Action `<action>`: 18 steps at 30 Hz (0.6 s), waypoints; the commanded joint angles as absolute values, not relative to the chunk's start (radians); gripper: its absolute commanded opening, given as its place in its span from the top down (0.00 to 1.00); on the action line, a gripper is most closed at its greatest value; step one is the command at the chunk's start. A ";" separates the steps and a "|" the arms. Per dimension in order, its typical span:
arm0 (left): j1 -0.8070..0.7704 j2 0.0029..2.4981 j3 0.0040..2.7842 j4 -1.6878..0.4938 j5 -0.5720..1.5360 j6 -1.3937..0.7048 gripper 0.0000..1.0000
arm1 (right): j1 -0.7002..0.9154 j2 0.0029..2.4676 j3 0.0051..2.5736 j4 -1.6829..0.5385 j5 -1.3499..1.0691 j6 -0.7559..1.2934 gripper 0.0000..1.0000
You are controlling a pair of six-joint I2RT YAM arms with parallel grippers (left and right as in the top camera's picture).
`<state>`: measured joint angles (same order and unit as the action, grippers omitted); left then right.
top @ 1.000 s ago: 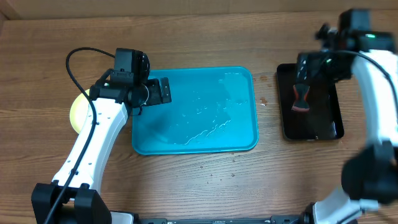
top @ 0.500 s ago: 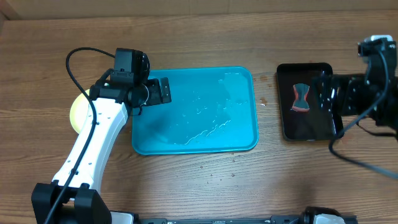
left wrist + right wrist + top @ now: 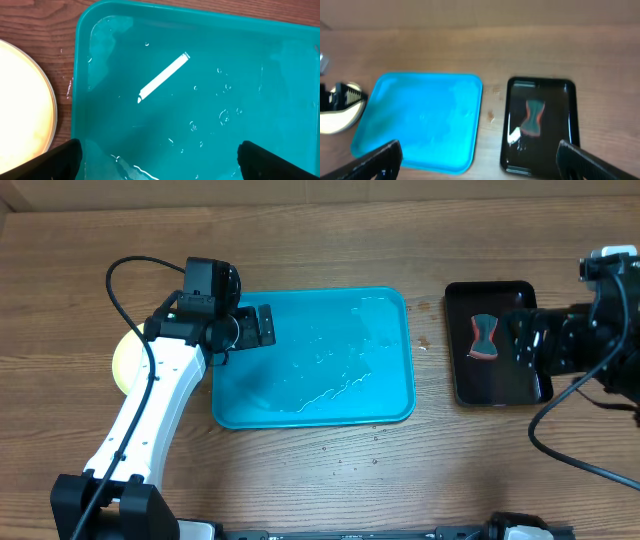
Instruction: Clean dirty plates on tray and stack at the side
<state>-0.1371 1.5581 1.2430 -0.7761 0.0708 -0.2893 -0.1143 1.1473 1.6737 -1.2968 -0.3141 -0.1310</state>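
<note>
Hovering over the wet turquoise rectangular plastic tray [image 3: 340, 380], the left gripper [image 3: 160, 161] gapes wide; the right gripper [image 3: 480, 162], equally spread, overlooks the black rectangular tray [image 3: 565, 150].

The wooden worktop [image 3: 330, 490] has a brown, streaked grain and runs out of view on all sides but the far one, where a pale tan board [image 3: 300, 190] stands along its edge. Near the right edge lies a black tray [image 3: 490, 385], rectangular, with its long sides pointing from the far edge to the near edge. Its glossy floor catches white glare. An hourglass-shaped sponge [image 3: 483, 338], red-orange and grey-green, lies flat in the tray's far half, lengthwise. Small water drops [image 3: 424, 343] dot the wood just left of the black tray, and more are scattered toward the near edge.
</note>
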 commanded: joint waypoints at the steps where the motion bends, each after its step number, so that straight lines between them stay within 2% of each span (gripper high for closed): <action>1: -0.141 1.564 1.240 -0.773 0.063 -0.285 0.00 | -0.110 1.049 1.520 -1.163 -0.313 -0.135 0.00; 8: -0.141 1.564 1.241 -0.773 0.063 -0.285 0.00 | -0.022 0.675 0.966 -0.675 -0.300 -0.170 0.00; 18: -0.141 1.564 1.241 -0.773 0.063 -0.285 0.00 | 0.007 0.204 0.364 -0.311 -0.321 -0.165 0.00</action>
